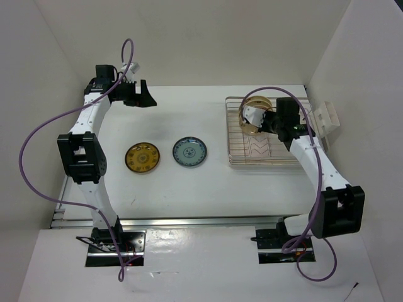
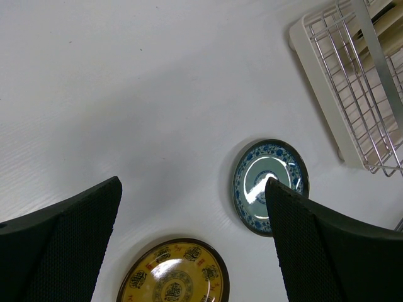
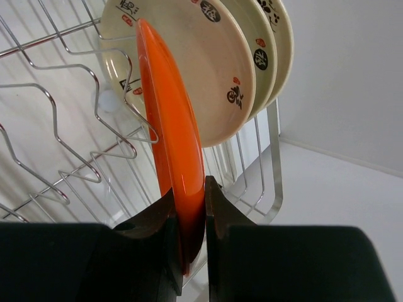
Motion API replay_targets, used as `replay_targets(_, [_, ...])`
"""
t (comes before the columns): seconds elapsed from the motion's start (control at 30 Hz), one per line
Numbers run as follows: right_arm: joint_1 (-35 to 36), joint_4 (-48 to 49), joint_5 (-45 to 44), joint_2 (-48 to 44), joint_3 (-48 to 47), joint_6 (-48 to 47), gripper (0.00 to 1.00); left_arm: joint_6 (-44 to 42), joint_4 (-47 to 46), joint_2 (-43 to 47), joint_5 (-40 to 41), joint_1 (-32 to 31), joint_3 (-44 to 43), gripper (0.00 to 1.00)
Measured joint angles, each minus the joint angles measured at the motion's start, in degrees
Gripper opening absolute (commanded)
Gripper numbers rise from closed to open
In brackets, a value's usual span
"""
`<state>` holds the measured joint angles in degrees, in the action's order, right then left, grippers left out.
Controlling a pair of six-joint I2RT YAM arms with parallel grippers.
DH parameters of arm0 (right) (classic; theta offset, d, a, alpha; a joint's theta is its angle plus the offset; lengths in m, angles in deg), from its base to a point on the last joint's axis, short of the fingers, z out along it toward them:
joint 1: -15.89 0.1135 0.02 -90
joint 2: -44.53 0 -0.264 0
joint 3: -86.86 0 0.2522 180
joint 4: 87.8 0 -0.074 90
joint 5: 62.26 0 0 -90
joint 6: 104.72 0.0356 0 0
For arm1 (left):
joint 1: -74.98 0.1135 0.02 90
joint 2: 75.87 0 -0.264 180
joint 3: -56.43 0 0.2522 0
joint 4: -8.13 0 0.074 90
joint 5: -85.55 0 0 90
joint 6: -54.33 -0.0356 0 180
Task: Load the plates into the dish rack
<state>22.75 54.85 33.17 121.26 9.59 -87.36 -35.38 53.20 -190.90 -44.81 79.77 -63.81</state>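
My right gripper [image 3: 189,195] is shut on the rim of the bright orange plate [image 3: 171,126], which it holds on edge over the wires of the silver dish rack [image 3: 272,157]. Three cream plates [image 3: 211,63] stand upright just behind it at the rack's far end. From above, the right gripper [image 1: 258,121] is over the rack [image 1: 232,151] beside the cream plates [image 1: 255,102]. The yellow-brown plate [image 1: 142,157] and blue-grey plate [image 1: 189,152] lie flat on the table. High above them my left gripper [image 2: 192,189] hangs open and empty; from above, the left gripper [image 1: 140,95] is near the table's back, left of centre.
A small white slotted holder [image 1: 326,116] sits against the right wall next to the rack. White walls close the table on the left, back and right. In the left wrist view the rack's corner [image 2: 352,100] shows at top right.
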Motion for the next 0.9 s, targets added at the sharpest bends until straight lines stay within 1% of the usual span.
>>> replay_targets(0.43, [0.0,0.0,2.0,4.5,-1.4,-0.6,0.0,0.0,0.0,-0.9,0.0,0.0,0.0,1.0])
replay_targets(0.47, [0.0,0.1,2.1,4.9,-1.4,-0.6,0.01,0.0,0.0,-0.9,0.0,0.0,0.0,1.0])
replay_targets(0.57, [0.0,1.4,2.1,6.0,-1.4,-0.7,0.25,0.0,0.0,-1.1,0.0,0.0,0.0,1.0])
replay_targets(0.6, [0.0,1.7,2.1,6.4,-1.4,-0.6,0.46,0.0,0.0,-1.1,0.0,0.0,0.0,1.0])
replay_targets(0.63, [0.0,1.9,2.2,6.9,-1.4,-0.3,0.58,0.1,0.0,-1.1,0.0,0.0,0.0,1.0])
replay_targets(0.67, [0.0,2.4,2.3,7.3,-1.4,-0.2,0.63,0.1,0.0,-1.1,0.0,0.0,0.1,1.0])
replay_targets(0.7, [0.0,2.8,2.5,7.8,-1.5,0.0,0.64,0.2,-0.1,-1.1,0.0,0.0,0.3,1.0])
replay_targets(0.73, [0.0,2.9,2.8,8.4,-1.8,0.3,0.68,0.3,-0.1,-1.1,0.0,0.0,0.6,1.0])
replay_targets(0.8, [0.0,2.9,3.2,9.5,-3.5,1.7,0.69,0.5,-0.1,-1.1,0.0,-0.1,1.5,1.0])
replay_targets(0.9, [0.0,2.4,4.6,10.3,-8.3,4.8,0.72,1.5,-0.1,-1.1,0.0,-1.0,3.4,1.0])
